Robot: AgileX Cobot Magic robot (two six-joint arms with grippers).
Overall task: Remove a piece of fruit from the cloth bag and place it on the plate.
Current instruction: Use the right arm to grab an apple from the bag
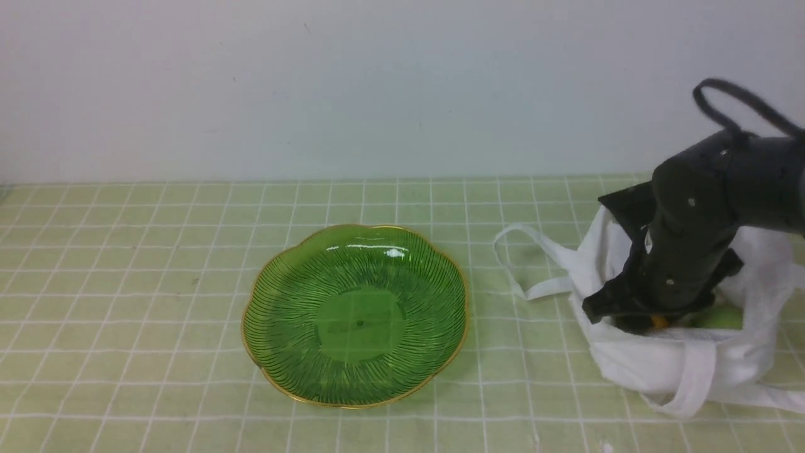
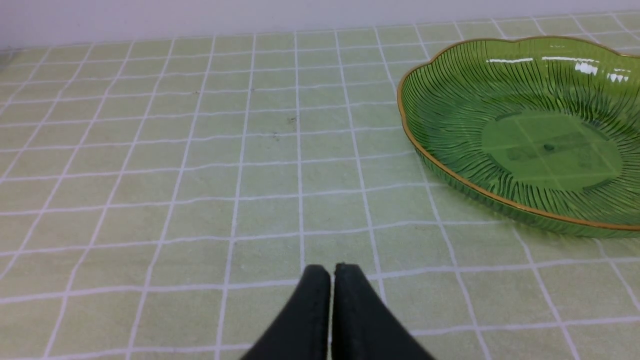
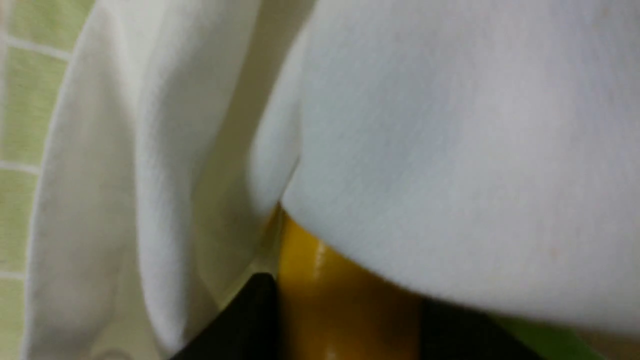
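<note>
The white cloth bag [image 1: 666, 365] lies at the table's right, its mouth open upward. My right arm [image 1: 685, 251] reaches down into it. Inside, my right gripper [image 3: 345, 300] has its two black fingers pressed against either side of a glossy yellow-orange fruit [image 3: 340, 310], partly under a fold of the bag [image 3: 450, 150]. The light-green piece of fruit [image 1: 720, 318] sits in the bag just right of the gripper, untouched. The green, gold-rimmed plate [image 1: 355, 314] stands empty mid-table. My left gripper [image 2: 331, 270] hovers shut over bare cloth, left of the plate [image 2: 525, 135].
A long white strap handle [image 1: 528, 264] loops out from the bag toward the plate. Another strap [image 1: 692, 384] hangs over the bag's front. A green checked tablecloth [image 1: 126, 283] covers the table, and a pale wall stands behind.
</note>
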